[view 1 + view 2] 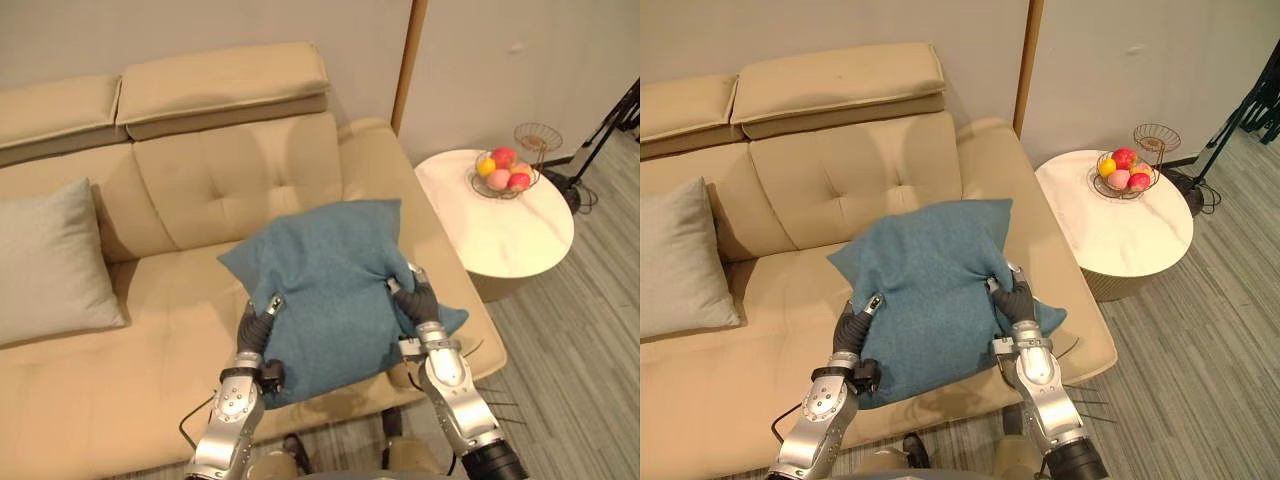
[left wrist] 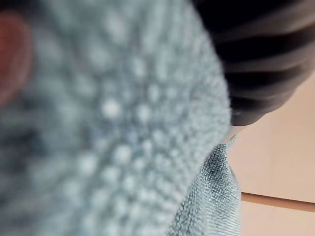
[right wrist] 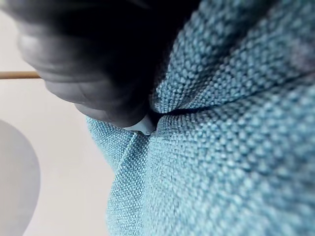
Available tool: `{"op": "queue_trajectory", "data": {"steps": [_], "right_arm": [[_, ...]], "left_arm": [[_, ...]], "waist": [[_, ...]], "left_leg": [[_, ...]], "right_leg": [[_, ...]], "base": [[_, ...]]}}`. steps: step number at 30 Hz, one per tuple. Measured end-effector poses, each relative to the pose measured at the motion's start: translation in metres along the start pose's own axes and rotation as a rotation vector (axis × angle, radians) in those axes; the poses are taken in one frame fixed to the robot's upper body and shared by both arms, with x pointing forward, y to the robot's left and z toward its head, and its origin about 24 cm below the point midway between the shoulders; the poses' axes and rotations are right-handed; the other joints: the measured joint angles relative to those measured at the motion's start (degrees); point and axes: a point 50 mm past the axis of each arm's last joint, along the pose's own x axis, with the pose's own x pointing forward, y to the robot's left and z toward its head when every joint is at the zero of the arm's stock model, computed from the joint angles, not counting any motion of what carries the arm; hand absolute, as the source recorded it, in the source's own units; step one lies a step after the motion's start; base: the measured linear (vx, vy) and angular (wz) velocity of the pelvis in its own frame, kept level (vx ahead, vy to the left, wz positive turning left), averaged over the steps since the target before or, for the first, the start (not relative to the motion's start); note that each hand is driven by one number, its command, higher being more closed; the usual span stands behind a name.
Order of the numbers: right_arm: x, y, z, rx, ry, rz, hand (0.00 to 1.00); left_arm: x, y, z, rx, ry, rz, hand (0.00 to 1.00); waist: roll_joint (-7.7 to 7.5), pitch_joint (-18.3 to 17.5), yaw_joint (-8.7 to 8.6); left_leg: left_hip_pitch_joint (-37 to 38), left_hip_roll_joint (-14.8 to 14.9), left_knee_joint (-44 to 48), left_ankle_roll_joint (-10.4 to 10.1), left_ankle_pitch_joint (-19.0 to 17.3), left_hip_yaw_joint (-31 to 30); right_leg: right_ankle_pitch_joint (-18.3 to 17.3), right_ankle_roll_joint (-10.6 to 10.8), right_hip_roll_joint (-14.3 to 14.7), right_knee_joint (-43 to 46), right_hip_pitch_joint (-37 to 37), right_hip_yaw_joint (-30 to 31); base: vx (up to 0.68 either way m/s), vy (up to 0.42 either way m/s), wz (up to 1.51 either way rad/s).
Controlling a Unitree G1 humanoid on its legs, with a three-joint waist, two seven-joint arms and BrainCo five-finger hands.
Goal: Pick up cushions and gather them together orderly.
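The blue cushion (image 1: 335, 275) is held up over the right seat of the sofa (image 1: 200, 180), with its lower edge past the sofa's front. The left hand (image 1: 258, 322) pinches its left border, fingers on top of the cloth. The right hand (image 1: 416, 298) is clenched into its right border, where the fabric bunches. The grey cushion (image 1: 45, 265) leans at the sofa's left end, well apart. I judge the pick-up done; setting the blue one neatly beside the grey remains

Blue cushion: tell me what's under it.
The sofa seat lies below the cushion, held by the left robot hand and right robot hand pinching its sides. The seat patch beneath is covered.
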Motion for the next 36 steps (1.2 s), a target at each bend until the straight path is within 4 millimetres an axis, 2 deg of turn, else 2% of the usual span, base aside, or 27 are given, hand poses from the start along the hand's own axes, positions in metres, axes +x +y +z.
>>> {"op": "queue_trajectory", "data": {"steps": [1, 3, 4, 5, 6, 7, 9, 10, 11, 13, 14, 15, 18, 20, 21, 23, 25, 26, 29, 31, 32, 33, 34, 36], "right_arm": [[0.011, 0.003, 0.007, -0.001, -0.032, -0.002, 1.0], [0.057, 0.008, 0.04, -0.04, -0.152, -0.024, 1.0], [0.069, 0.009, 0.051, -0.054, -0.189, -0.03, 1.0], [0.089, 0.006, 0.076, -0.073, -0.262, -0.069, 1.0], [0.102, 0.003, 0.095, -0.075, -0.313, -0.111, 1.0], [0.116, 0.001, 0.122, -0.073, -0.385, -0.156, 1.0], [0.135, -0.001, 0.171, -0.038, -0.508, -0.245, 1.0], [0.141, -0.001, 0.19, -0.027, -0.547, -0.269, 1.0], [0.145, -0.001, 0.2, -0.015, -0.56, -0.285, 1.0], [0.157, 0.0, 0.238, 0.033, -0.608, -0.339, 1.0], [0.158, -0.001, 0.252, 0.054, -0.634, -0.361, 1.0], [0.159, 0.001, 0.27, 0.073, -0.666, -0.386, 0.0], [0.161, -0.003, 0.304, 0.093, -0.718, -0.422, 0.0], [0.164, -0.01, 0.318, 0.091, -0.719, -0.435, 0.0], [0.166, -0.015, 0.325, 0.116, -0.707, -0.437, 0.0], [0.17, -0.019, 0.322, 0.154, -0.668, -0.415, 0.0], [0.177, -0.021, 0.313, 0.188, -0.605, -0.384, 0.0], [0.177, -0.021, 0.313, 0.21, -0.594, -0.357, 0.0], [0.18, -0.02, 0.307, 0.262, -0.565, -0.3, 0.0], [0.183, -0.022, 0.292, 0.286, -0.519, -0.289, 0.0], [0.185, -0.023, 0.279, 0.291, -0.487, -0.285, 0.0], [0.187, -0.021, 0.258, 0.3, -0.431, -0.274, 0.0], [0.187, -0.019, 0.247, 0.3, -0.403, -0.268, 0.0], [0.187, -0.015, 0.238, 0.278, -0.392, -0.244, 0.0]], "left_arm": [[0.01, 0.0, 0.01, 0.002, -0.045, 0.011, 1.0], [0.05, -0.001, 0.054, 0.039, -0.215, 0.042, 1.0], [0.06, -0.001, 0.068, 0.05, -0.265, 0.048, 1.0], [0.082, -0.005, 0.099, 0.075, -0.366, 0.056, 1.0], [0.097, -0.01, 0.124, 0.09, -0.441, 0.064, 1.0], [0.112, -0.015, 0.157, 0.101, -0.534, 0.076, 1.0], [0.129, -0.024, 0.216, 0.113, -0.68, 0.102, 1.0], [0.133, -0.027, 0.238, 0.107, -0.73, 0.114, 1.0], [0.135, -0.029, 0.251, 0.102, -0.756, 0.122, 1.0], [0.141, -0.039, 0.299, 0.092, -0.845, 0.143, 1.0], [0.14, -0.043, 0.317, 0.081, -0.876, 0.15, 1.0], [0.139, -0.048, 0.339, 0.069, -0.912, 0.161, 0.0], [0.136, -0.047, 0.377, 0.044, -0.958, 0.206, 0.0], [0.134, -0.05, 0.395, 0.026, -0.97, 0.215, 0.0], [0.133, -0.048, 0.403, 0.005, -0.97, 0.222, 0.0], [0.137, -0.045, 0.404, -0.013, -0.937, 0.217, 0.0], [0.145, -0.037, 0.397, -0.036, -0.878, 0.228, 0.0], [0.149, -0.033, 0.394, -0.055, -0.844, 0.233, 0.0], [0.156, -0.025, 0.382, -0.101, -0.788, 0.232, 0.0], [0.162, -0.021, 0.367, -0.128, -0.741, 0.229, 0.0], [0.166, -0.019, 0.356, -0.139, -0.71, 0.225, 0.0], [0.172, -0.011, 0.337, -0.149, -0.661, 0.24, 0.0], [0.175, -0.006, 0.328, -0.157, -0.636, 0.242, 0.0], [0.178, 0.004, 0.311, -0.175, -0.593, 0.268, 0.0]], "waist": [[-0.11, 0.87, 0.09], [0.07, 3.96, 0.93], [0.01, 5.47, 1.14], [0.24, 7.99, 1.96], [0.23, 8.85, 2.49], [0.18, 10.02, 2.74], [0.21, 12.41, 3.11], [0.24, 12.43, 3.34], [0.25, 12.43, 3.4], [0.29, 12.47, 3.39], [0.28, 12.52, 3.12], [0.24, 13.08, 2.56], [0.26, 13.47, 2.19], [0.24, 14.89, 2.28], [0.27, 15.85, 2.25], [0.26, 15.9, 2.27], [0.23, 16.33, 2.37], [0.18, 17.87, 2.46], [0.21, 18.18, 2.49], [0.21, 18.18, 2.45], [0.21, 18.18, 2.44], [0.21, 18.18, 2.44], [0.21, 18.18, 2.43], [0.21, 18.18, 2.52]], "left_leg": [[-1.64, 0.02, 0.66, 0.22, 0.15, -0.17], [-7.86, -0.04, 2.26, 1.27, 1.42, -0.87], [-8.49, -0.07, 2.59, 1.41, 1.84, -1.02], [-10.28, -0.03, 3.27, 1.53, 2.37, -1.78], [-12.38, -0.03, 3.86, 1.93, 2.95, -2.31], [-14.74, -0.07, 3.96, 2.02, 3.67, -3.16], [-17.47, -0.38, 3.77, 2.64, 5.44, -3.74], [-18.96, -0.87, 3.55, 2.7, 6.06, -4.07], [-19.72, -1.25, 3.5, 2.68, 6.33, -4.39], [-22.72, -1.53, 3.28, 3.05, 7.28, -5.4], [-23.76, -1.73, 2.98, 3.0, 7.75, -6.0], [-24.65, -2.12, 2.04, 3.07, 8.53, -6.73], [-27.4, -3.0, -0.44, 3.02, 10.52, -7.67], [-28.19, -3.23, -2.06, 2.85, 11.84, -8.25], [-28.8, -3.41, -3.49, 2.48, 12.8, -8.71], [-30.09, -3.65, -5.69, 2.23, 14.38, -9.25], [-31.07, -3.52, -7.37, 1.95, 15.43, -9.32], [-31.11, -3.03, -7.48, 1.92, 15.48, -9.31], [-34.08, -2.73, -7.3, 1.91, 15.48, -9.11], [-35.2, -2.66, -7.01, 1.91, 15.47, -8.99], [-35.38, -2.56, -6.93, 1.9, 15.47, -8.93], [-35.67, -2.14, -6.54, 1.88, 15.44, -8.59], [-35.86, -1.96, -6.26, 1.86, 15.43, -8.41], [-35.93, -1.69, -6.11, 1.83, 15.39, -7.78]], "right_leg": [[0.63, -0.2, -0.07, -0.01, -1.32, -0.12], [3.98, -0.24, -0.49, -2.22, -5.31, -0.57], [4.65, -0.34, -0.62, -2.72, -5.6, -0.71], [5.63, -0.31, -0.86, -3.06, -6.58, -1.36], [6.18, -0.3, -0.88, -3.07, -8.05, -1.74], [6.8, -0.51, -1.02, -3.08, -9.73, -2.54], [7.64, -0.6, -1.32, -3.13, -11.91, -3.36], [8.1, -0.82, -1.47, -3.21, -13.36, -3.42], [8.32, -0.76, -1.55, -3.27, -14.09, -3.44], [9.27, -0.84, -1.63, -4.31, -16.01, -4.22], [9.41, -0.97, -1.7, -4.5, -16.77, -4.83], [9.77, -1.17, -1.84, -5.06, -17.28, -5.39], [10.31, -1.32, -2.18, -5.54, -20.27, -6.4], [10.75, -1.75, -2.12, -6.12, -21.01, -6.86], [10.91, -1.96, -2.06, -6.48, -21.81, -7.45], [11.14, -2.12, -1.98, -7.03, -23.37, -8.28], [11.26, -2.25, -1.97, -7.17, -24.79, -8.68], [11.28, -2.28, -1.89, -7.21, -24.84, -8.8], [11.94, -2.62, -1.72, -7.21, -27.81, -8.99], [11.95, -2.6, -1.77, -7.2, -28.72, -9.07], [11.95, -2.6, -1.74, -7.18, -28.85, -9.14], [11.95, -2.6, -1.53, -6.9, -29.1, -9.19], [11.95, -2.6, -1.43, -6.9, -29.17, -9.19], [11.95, -2.6, -1.25, -6.76, -29.45, -9.03]], "base": [[-0.22, -0.042, 0.18], [-0.24, -0.035, 0.17], [-0.21, -0.03, 0.23], [-0.22, -0.03, 0.24], [-0.26, -0.044, 0.38], [-0.21, -0.045, 0.37], [-0.15, -0.047, 0.3], [-0.1, -0.031, 0.13], [-0.03, -0.007, 0.08], [-0.03, -0.016, 0.19], [-0.03, -0.03, 0.34], [-0.03, -0.024, 0.31], [-0.02, -0.02, 0.2], [-0.04, -0.033, 0.22], [-0.05, -0.046, 0.22], [-0.02, -0.046, 0.21], [-0.01, -0.028, 0.12], [0.0, 0.0, 0.0], [0.0, 0.0, 0.0], [0.0, 0.0, 0.0], [0.0, 0.033, -0.02], [0.0, 0.032, -0.03], [0.0, 0.028, -0.04], [-0.01, 0.014, -0.09]]}}
